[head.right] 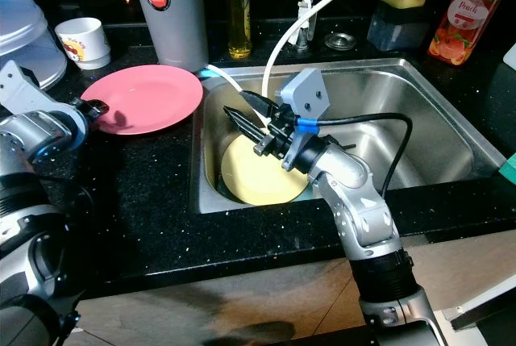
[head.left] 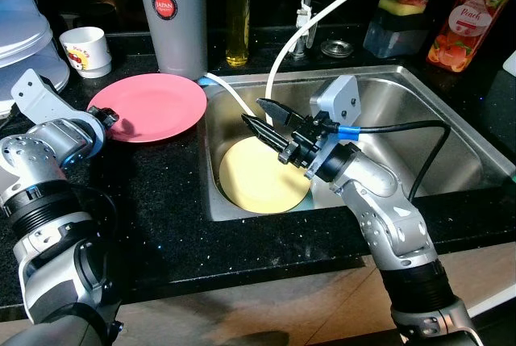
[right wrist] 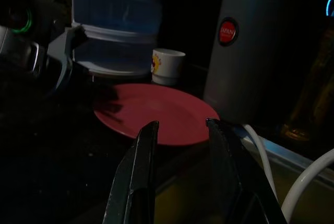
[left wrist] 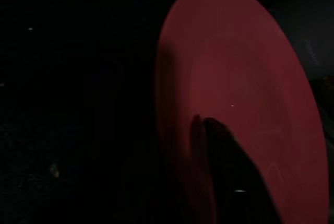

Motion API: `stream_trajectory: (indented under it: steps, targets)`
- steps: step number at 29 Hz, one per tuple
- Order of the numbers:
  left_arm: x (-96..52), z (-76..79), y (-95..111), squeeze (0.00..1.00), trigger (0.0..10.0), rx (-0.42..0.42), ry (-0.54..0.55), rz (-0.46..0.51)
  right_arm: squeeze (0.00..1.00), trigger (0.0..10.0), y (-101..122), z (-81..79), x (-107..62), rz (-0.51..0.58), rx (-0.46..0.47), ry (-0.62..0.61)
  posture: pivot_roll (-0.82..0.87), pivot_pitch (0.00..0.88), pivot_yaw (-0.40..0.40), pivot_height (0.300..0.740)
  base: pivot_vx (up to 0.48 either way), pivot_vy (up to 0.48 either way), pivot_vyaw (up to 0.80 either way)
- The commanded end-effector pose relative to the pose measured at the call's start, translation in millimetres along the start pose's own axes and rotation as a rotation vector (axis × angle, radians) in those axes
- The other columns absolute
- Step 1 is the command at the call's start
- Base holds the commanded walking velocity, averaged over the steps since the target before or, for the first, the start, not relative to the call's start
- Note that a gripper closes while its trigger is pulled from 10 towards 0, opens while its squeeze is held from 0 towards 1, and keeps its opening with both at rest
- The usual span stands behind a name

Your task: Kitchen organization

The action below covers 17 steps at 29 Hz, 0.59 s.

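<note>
With the yellow plate [head.left: 262, 178] lying in the sink [head.left: 419, 120] beneath the empty, wide-parted right gripper [head.left: 260, 115], move up and away from it, while the left gripper [head.left: 109, 122], fingers unreadable, rests at the pink plate [head.left: 153, 104].

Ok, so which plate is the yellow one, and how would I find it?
Look for the steel sink set into the black countertop. The yellow plate lies inside it at the left end, just below the right gripper, whose fingers are open. The other plate, on the counter at the left gripper, is pink.
</note>
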<state>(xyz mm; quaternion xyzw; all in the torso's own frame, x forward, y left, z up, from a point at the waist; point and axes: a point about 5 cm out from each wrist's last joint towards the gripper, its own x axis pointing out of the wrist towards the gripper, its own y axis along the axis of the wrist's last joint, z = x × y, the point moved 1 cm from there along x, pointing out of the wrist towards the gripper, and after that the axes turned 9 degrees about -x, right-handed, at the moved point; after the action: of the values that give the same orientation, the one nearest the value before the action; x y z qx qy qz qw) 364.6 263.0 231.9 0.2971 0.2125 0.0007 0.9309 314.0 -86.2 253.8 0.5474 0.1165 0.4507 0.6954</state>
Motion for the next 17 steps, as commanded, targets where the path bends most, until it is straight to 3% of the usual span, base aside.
stream_trajectory:
  steps: [1, 5, 9, 10, 11, 12, 13, 15, 16, 17]
  targets:
    - [7.4, -15.2, -21.2, 0.00, 0.0, -0.004, 0.062, -0.092, 0.00, 10.0, 6.0, 1.3, -1.8, 0.024, 0.007, -0.013, 0.14, 0.066, 0.003, 0.740, 0.000, 0.000, 0.00]
    - [6.3, -14.8, -21.6, 0.00, 0.0, -0.031, 0.045, -0.081, 0.00, 10.0, 7.7, 0.3, -1.9, 0.038, 0.020, -0.006, 0.14, 0.063, 0.003, 0.740, 0.000, 0.000, 0.00]
    - [1.7, -6.9, -24.6, 0.00, 0.0, -0.036, -0.081, -0.080, 0.00, 10.0, 18.7, 18.3, -3.2, 0.195, 0.308, -0.155, 0.14, 0.059, 0.004, 0.740, 0.000, 0.000, 0.00]
    - [-6.0, 6.0, -27.7, 0.00, 5.1, -0.019, -0.211, -0.096, 0.00, 10.0, 17.1, 26.8, -6.2, 0.213, 0.367, -0.212, 0.13, 0.058, 0.005, 0.740, 0.000, 0.000, 0.00]
    - [-12.2, 15.0, -30.4, 0.00, 5.1, -0.004, -0.301, -0.109, 0.00, 10.0, 15.3, 32.1, -8.4, 0.220, 0.398, -0.249, 0.13, 0.058, 0.005, 0.740, 0.000, 0.000, 0.00]
    - [-20.5, 22.6, -34.5, 0.00, 10.0, 0.014, -0.398, -0.135, 0.00, 10.0, 15.3, 37.1, -11.9, 0.242, 0.444, -0.278, 0.13, 0.057, 0.004, 0.740, 0.000, 0.000, 0.00]
    - [-26.0, 26.8, -37.4, 0.00, 10.0, 0.025, -0.458, -0.154, 0.00, 10.0, 15.6, 40.1, -14.3, 0.258, 0.475, -0.294, 0.13, 0.057, 0.004, 0.740, 0.000, 0.000, 0.00]
    - [-40.8, 36.7, -45.6, 0.00, 10.0, 0.054, -0.595, -0.193, 0.00, 10.0, 22.0, 47.6, -23.3, 0.368, 0.620, -0.307, 0.13, 0.054, 0.000, 0.740, 0.000, 0.000, 0.00]
    - [-40.8, 36.7, -45.6, 0.00, 10.0, 0.054, -0.595, -0.193, 0.00, 10.0, 22.0, 47.6, -23.3, 0.368, 0.620, -0.307, 0.13, 0.054, 0.000, 0.740, 0.000, 0.000, 0.00]
    - [-52.7, 46.6, -51.1, 0.00, 10.0, 0.068, -0.706, -0.210, 0.00, 10.0, 25.4, 51.2, -29.5, 0.433, 0.695, -0.299, 0.12, 0.051, -0.003, 0.740, 0.000, 0.000, 0.00]
